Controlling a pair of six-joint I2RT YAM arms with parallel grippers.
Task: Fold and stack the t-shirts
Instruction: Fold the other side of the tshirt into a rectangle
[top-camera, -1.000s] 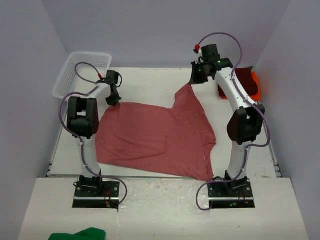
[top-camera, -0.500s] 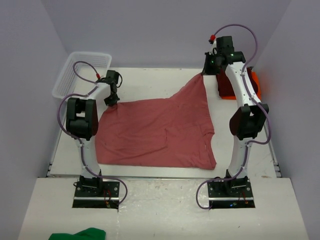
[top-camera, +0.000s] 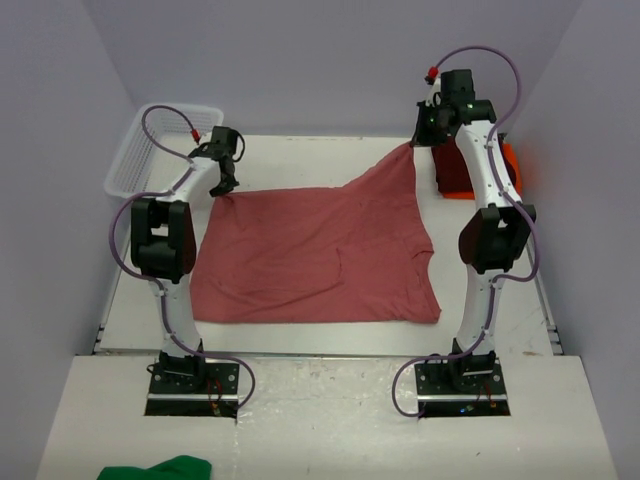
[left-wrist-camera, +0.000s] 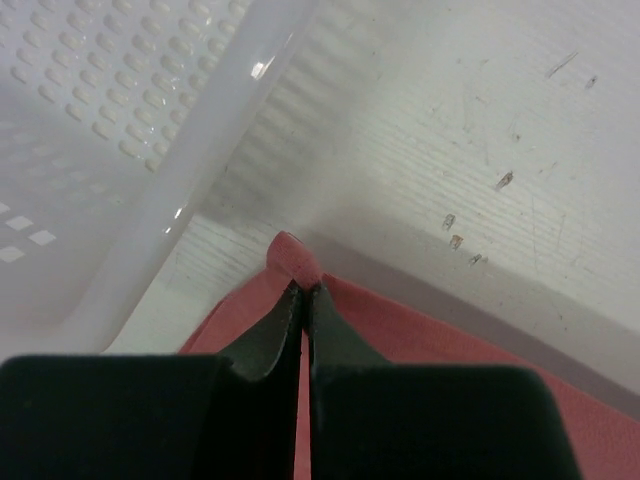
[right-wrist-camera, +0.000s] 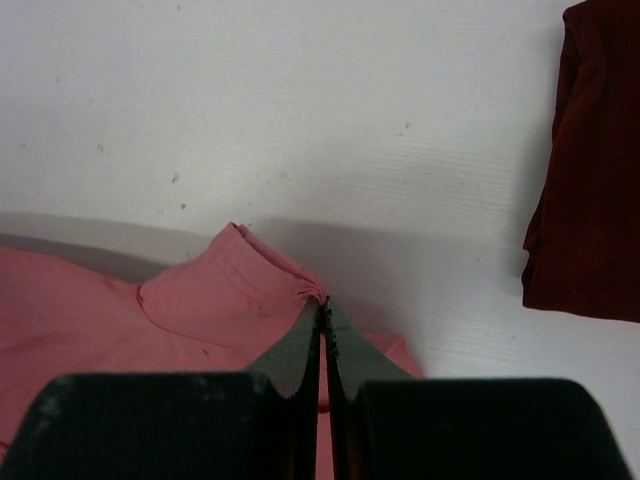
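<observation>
A rose shirt (top-camera: 315, 255) lies spread across the middle of the counter (top-camera: 300, 150), its near edge along the counter's near edge. The left jaws are clamped on the shirt's far left corner, just beside the white basket (top-camera: 160, 135) at the counter's far left corner. The right jaws are clamped on its far right corner, and the cloth rises to them in a peak. Near that, a maroon shirt (right-wrist-camera: 585, 170) lies on an orange shirt (top-camera: 510, 162) by the right edge.
</observation>
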